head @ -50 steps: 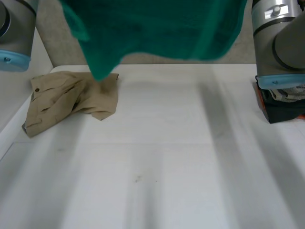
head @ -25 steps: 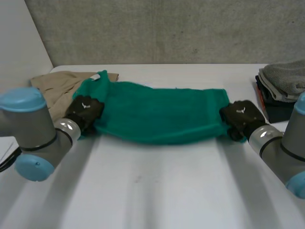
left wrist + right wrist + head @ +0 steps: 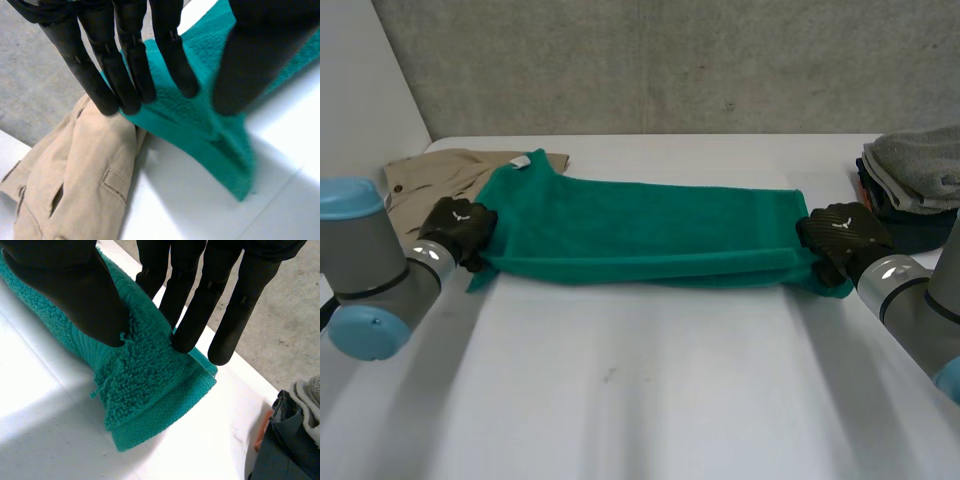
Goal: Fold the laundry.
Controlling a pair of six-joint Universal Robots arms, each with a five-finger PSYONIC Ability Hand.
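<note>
The green towel (image 3: 640, 235) lies stretched across the table (image 3: 650, 380). The left hand (image 3: 455, 228) pinches its 9 o'clock end and the right hand (image 3: 840, 235) pinches its 3 o'clock end. Tan trousers (image 3: 420, 180) lie at its 10 o'clock.

Left arm (image 3: 365, 270) is sitting at frame lower left, with the left hand (image 3: 458, 228) at mid-left pinching the green towel (image 3: 640, 230) between straight fingers and thumb. Right arm (image 3: 910, 300) is sitting at lower right, with the right hand (image 3: 840, 232) pinching the opposite towel end.

A green towel (image 3: 640, 228) is spanning the table's (image 3: 650, 400) far half, a khaki garment (image 3: 420, 182) crowding the far-left corner, stacked clothes (image 3: 920, 170) the right edge; the near half is lying free.
</note>
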